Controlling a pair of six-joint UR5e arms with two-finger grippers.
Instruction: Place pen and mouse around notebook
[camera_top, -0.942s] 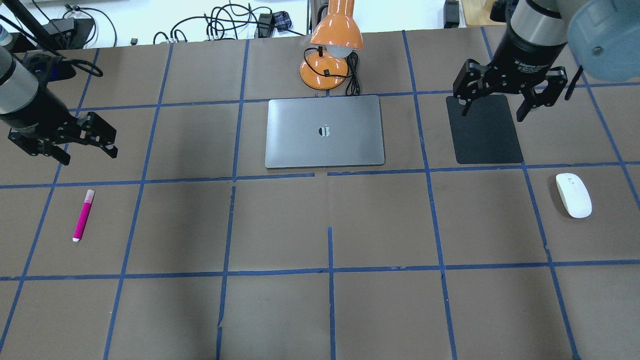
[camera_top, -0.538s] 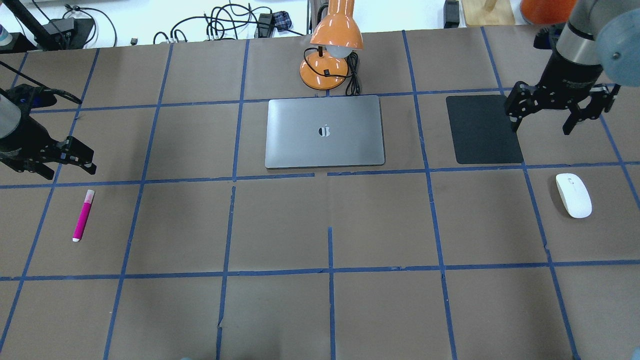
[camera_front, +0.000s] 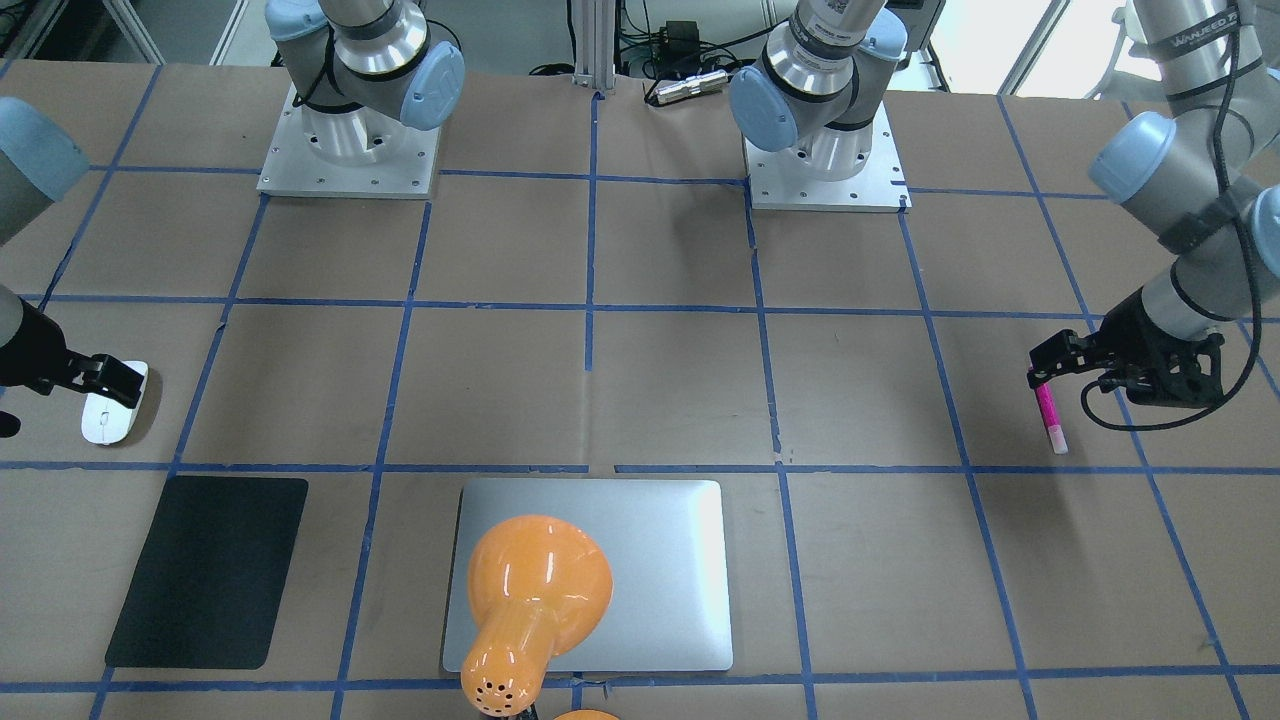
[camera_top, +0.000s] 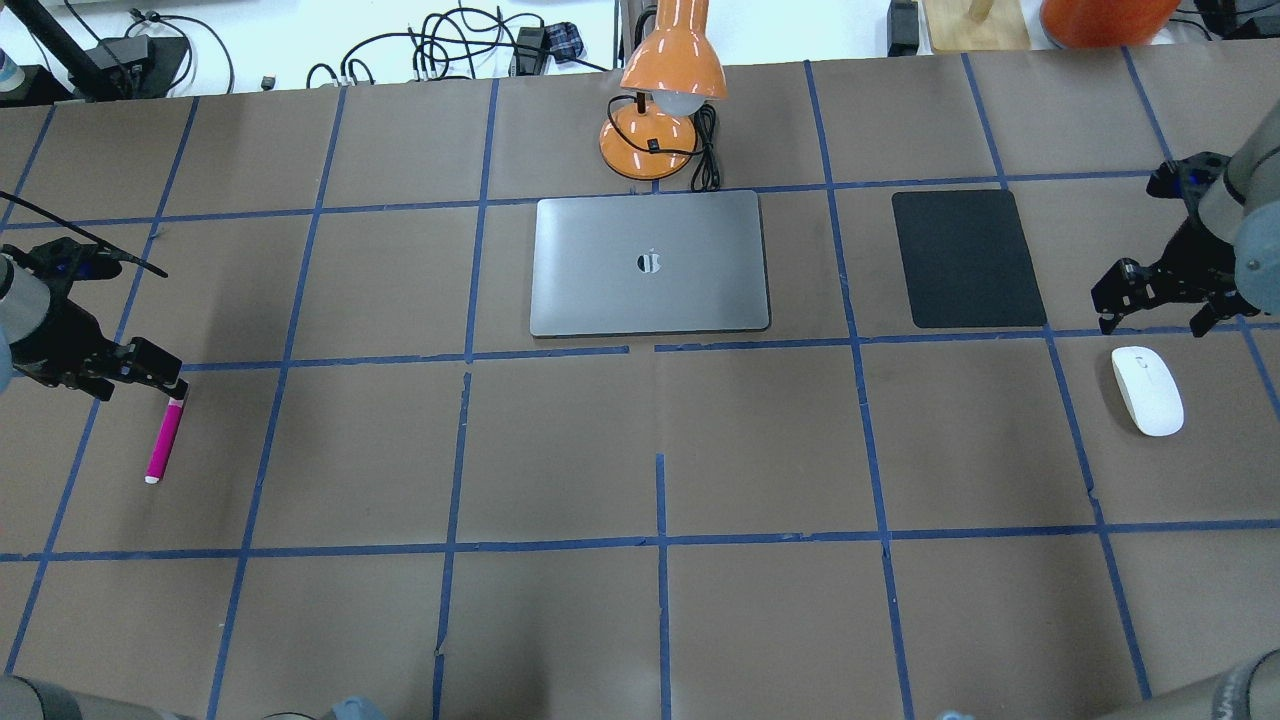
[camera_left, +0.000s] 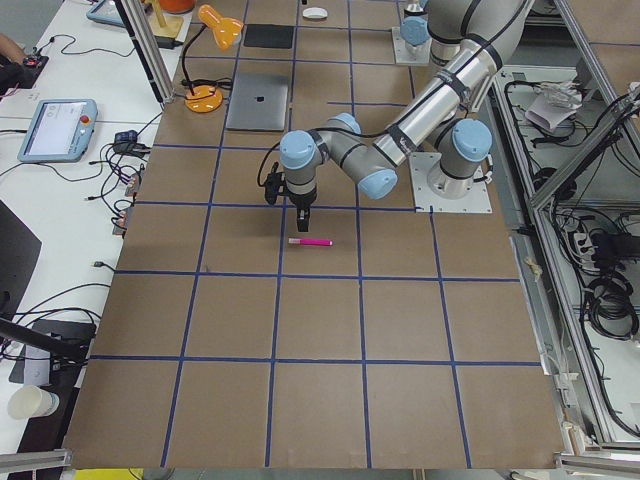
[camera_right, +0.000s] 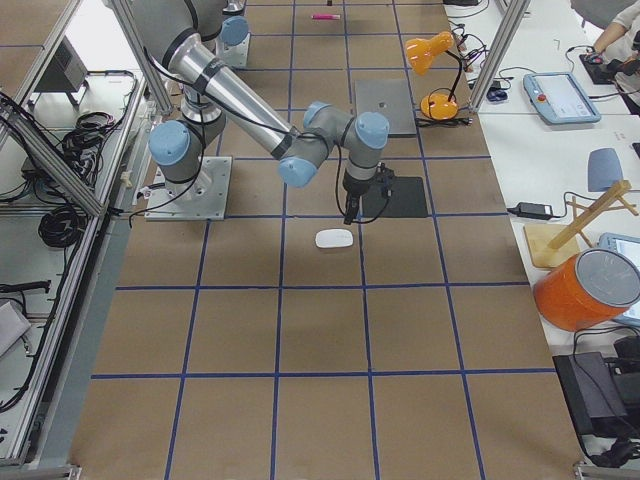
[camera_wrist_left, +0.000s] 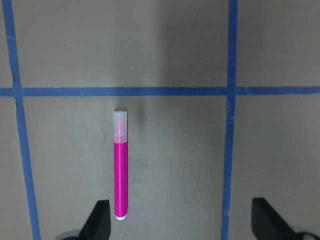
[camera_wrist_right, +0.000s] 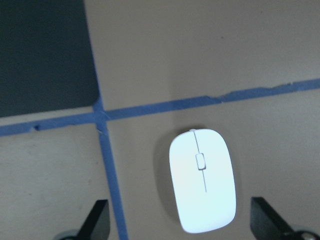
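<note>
The magenta pen (camera_top: 165, 440) lies on the brown table at the far left, pale cap pointing away from me. My left gripper (camera_top: 135, 385) hovers open over the pen; in the left wrist view the pen (camera_wrist_left: 120, 170) lies just inside one finger (camera_wrist_left: 99, 222). The white mouse (camera_top: 1147, 390) rests at the far right. My right gripper (camera_top: 1152, 322) hangs open just beyond it, and the mouse (camera_wrist_right: 202, 180) sits between its fingers in the right wrist view. The silver notebook (camera_top: 650, 262) lies closed at the table's middle back.
An orange desk lamp (camera_top: 665, 90) with a black cable stands right behind the notebook. A flat black mat (camera_top: 967, 258) lies to the notebook's right, just beyond the mouse. Blue tape lines grid the brown table (camera_top: 660, 450).
Both arms swung outward and toward me, and both look lower. The left gripper came over the pen. The right gripper left the black mat and now hangs by the mouse.
</note>
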